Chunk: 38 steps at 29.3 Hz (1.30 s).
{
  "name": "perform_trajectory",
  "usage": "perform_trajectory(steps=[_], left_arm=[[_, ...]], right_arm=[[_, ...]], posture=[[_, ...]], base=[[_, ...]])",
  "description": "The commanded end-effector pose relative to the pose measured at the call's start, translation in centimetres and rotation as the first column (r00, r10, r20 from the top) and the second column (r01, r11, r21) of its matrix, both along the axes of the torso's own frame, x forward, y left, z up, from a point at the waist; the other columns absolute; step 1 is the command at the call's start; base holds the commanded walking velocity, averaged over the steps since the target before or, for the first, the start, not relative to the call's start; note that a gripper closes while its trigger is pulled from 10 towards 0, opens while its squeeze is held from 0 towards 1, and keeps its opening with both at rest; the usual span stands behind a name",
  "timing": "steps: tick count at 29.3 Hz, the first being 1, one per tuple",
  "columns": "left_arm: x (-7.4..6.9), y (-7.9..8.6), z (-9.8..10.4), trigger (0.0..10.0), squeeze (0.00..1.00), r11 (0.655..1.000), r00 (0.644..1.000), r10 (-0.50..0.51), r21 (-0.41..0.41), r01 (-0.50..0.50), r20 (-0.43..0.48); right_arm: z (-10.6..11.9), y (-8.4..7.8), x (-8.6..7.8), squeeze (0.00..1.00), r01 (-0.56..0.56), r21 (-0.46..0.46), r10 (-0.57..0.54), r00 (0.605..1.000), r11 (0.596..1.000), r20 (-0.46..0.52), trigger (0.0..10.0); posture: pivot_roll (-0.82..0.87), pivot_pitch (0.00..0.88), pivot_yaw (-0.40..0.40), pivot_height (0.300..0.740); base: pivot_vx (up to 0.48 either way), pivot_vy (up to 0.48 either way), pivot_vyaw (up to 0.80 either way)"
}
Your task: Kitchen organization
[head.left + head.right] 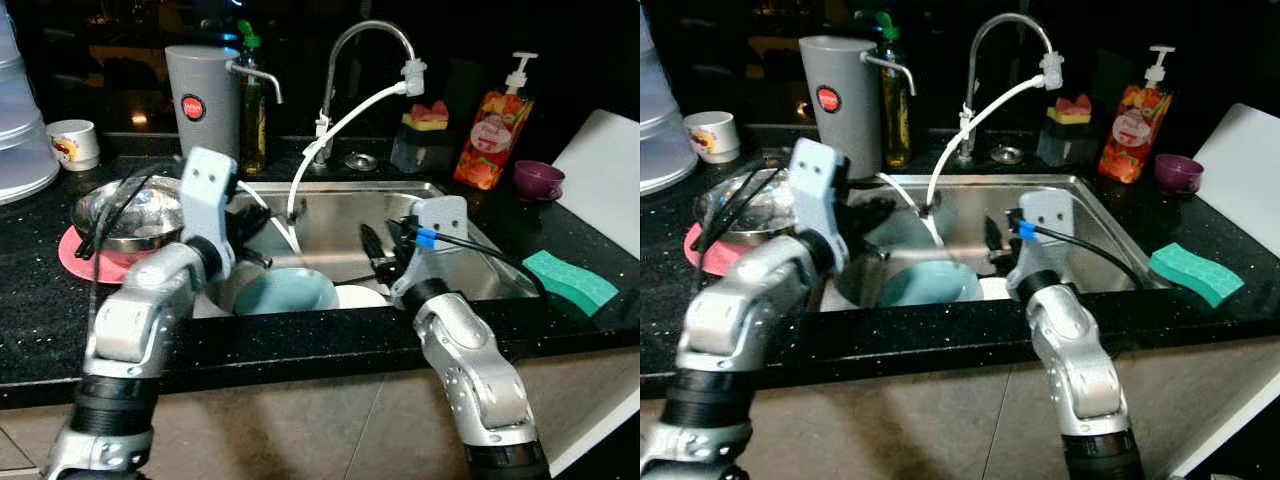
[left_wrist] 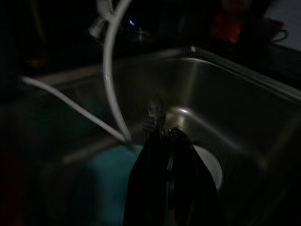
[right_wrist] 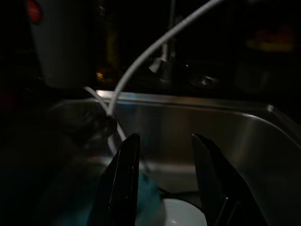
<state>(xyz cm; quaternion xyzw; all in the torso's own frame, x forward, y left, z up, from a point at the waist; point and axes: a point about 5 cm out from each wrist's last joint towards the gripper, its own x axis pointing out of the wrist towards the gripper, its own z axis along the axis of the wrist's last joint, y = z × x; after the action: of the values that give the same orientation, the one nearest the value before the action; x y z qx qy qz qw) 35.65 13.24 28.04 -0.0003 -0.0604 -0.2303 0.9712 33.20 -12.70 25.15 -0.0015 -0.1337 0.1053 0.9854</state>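
Head views give the whole worktop point(image 1: 300, 345), with a green sponge point(image 1: 570, 280) and soap bottle point(image 1: 492, 125). The wrist cams just peer into the dim sink point(image 1: 470, 225). A teal bowl point(image 1: 285, 293) sits inside beside a white plate point(image 1: 360, 296). Left pincer point(image 2: 169, 155) is pinched narrow; right pincer point(image 3: 162, 157) is spread wide, holding nothing.

One teal bowl point(image 1: 285, 292) and one white plate point(image 1: 360, 296) lie in the sink, between the left gripper point(image 2: 165, 155) and right gripper point(image 3: 164, 160). One green sponge point(image 1: 569, 280) lies right of the right gripper, and one steel bowl point(image 1: 130, 212) left of the left.
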Motion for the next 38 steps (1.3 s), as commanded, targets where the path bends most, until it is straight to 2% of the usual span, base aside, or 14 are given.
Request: perform_trajectory(steps=[1,5,7,16,17,18,22,25,26,27,28,32,35,38], left_arm=[[1.0,-1.0,-1.2,10.0,0.00,1.000,0.997,-0.006,0.002,0.006,-0.083],[2.7,-1.7,-3.0,10.0,0.00,0.999,0.982,0.030,0.016,-0.028,-0.187],[3.5,-2.4,-3.6,10.0,0.00,1.000,0.972,0.000,0.000,0.000,-0.234],[3.9,-3.0,-5.0,10.0,0.00,0.998,0.948,-0.054,-0.039,0.044,-0.314],[3.9,-3.1,-5.3,10.0,0.37,0.997,0.947,-0.070,-0.045,0.059,-0.313],[3.9,-3.2,-5.4,10.0,1.00,0.996,0.946,-0.087,-0.055,0.073,-0.313],[3.8,-3.4,-5.4,10.0,1.00,0.992,0.950,-0.123,-0.076,0.105,-0.286],[3.8,-3.6,-3.9,10.0,1.00,0.979,0.974,-0.173,-0.138,0.153,-0.145],[3.8,-3.6,-3.9,10.0,1.00,0.979,0.974,-0.173,-0.138,0.153,-0.145],[3.6,-3.6,-3.1,10.0,0.20,0.975,0.980,-0.178,-0.148,0.163,-0.089],[3.5,-3.4,-2.3,10.0,0.00,0.981,0.988,-0.149,-0.130,0.145,-0.029],[3.3,-3.2,-1.4,10.0,0.00,0.989,0.994,-0.106,-0.098,0.109,0.039],[1.3,-3.3,-0.4,10.0,0.00,0.999,0.981,-0.008,0.047,-0.001,0.195],[0.0,-3.5,-0.9,10.0,0.00,0.996,0.976,0.029,0.076,-0.046,0.214]], right_arm=[[0.2,-0.2,0.2,0.00,0.021,0.003,-0.021,1.000,1.000,-0.003,10.0],[0.7,0.2,0.0,0.00,0.000,0.008,0.000,1.000,1.000,0.020,10.0],[1.3,1.3,-0.3,0.00,-0.074,0.009,0.074,0.996,0.997,0.056,10.0],[0.7,3.8,-0.5,0.00,-0.175,-0.008,0.176,0.984,0.984,0.040,10.0],[0.4,4.0,-0.4,0.00,-0.168,-0.010,0.168,0.985,0.986,0.022,10.0],[0.1,4.1,-0.1,0.00,-0.152,-0.014,0.152,0.988,0.988,0.005,10.0],[-0.3,3.9,0.3,0.00,-0.106,-0.020,0.106,0.994,0.994,-0.021,10.0],[-0.2,3.4,0.6,0.00,-0.067,-0.003,0.067,0.998,0.998,-0.020,10.0],[-0.2,3.4,0.6,0.00,-0.067,-0.003,0.067,0.998,0.998,-0.020,10.0],[0.0,3.2,0.7,0.00,-0.057,0.008,0.057,0.998,0.998,-0.016,10.0],[0.1,3.0,0.7,0.00,-0.046,0.018,0.046,0.999,0.999,-0.009,10.0],[0.3,2.8,0.7,0.00,-0.040,0.040,0.040,0.999,0.998,0.001,10.0],[0.9,2.7,0.4,0.00,-0.064,0.074,0.062,0.997,0.995,0.036,10.0],[1.1,2.8,0.1,0.00,-0.093,0.072,0.090,0.995,0.993,0.051,10.0]], posture=[[0.10,0.074,-0.067,0.740],[0.10,0.067,-0.062,0.740],[0.09,0.058,-0.059,0.740],[0.10,0.053,-0.064,0.740],[0.10,0.053,-0.067,0.740],[0.10,0.053,-0.067,0.740],[0.10,0.053,-0.067,0.740],[0.10,0.053,-0.067,0.740],[0.10,0.053,-0.067,0.740],[0.12,0.068,-0.066,0.740],[0.13,0.069,-0.068,0.740],[0.13,0.074,-0.071,0.740],[0.13,0.093,-0.076,0.740],[0.14,0.099,-0.080,0.740]], base=[[0.000,0.000,0.00],[0.000,0.000,0.00],[0.000,0.000,0.00],[0.000,0.000,0.00],[0.000,0.000,0.00],[0.000,0.000,0.00],[0.000,0.000,0.00],[0.000,0.000,0.00],[0.000,0.000,0.00],[0.000,0.000,0.00],[0.000,0.000,0.00],[0.000,0.000,0.00],[0.000,0.000,0.00],[0.000,0.000,0.00]])
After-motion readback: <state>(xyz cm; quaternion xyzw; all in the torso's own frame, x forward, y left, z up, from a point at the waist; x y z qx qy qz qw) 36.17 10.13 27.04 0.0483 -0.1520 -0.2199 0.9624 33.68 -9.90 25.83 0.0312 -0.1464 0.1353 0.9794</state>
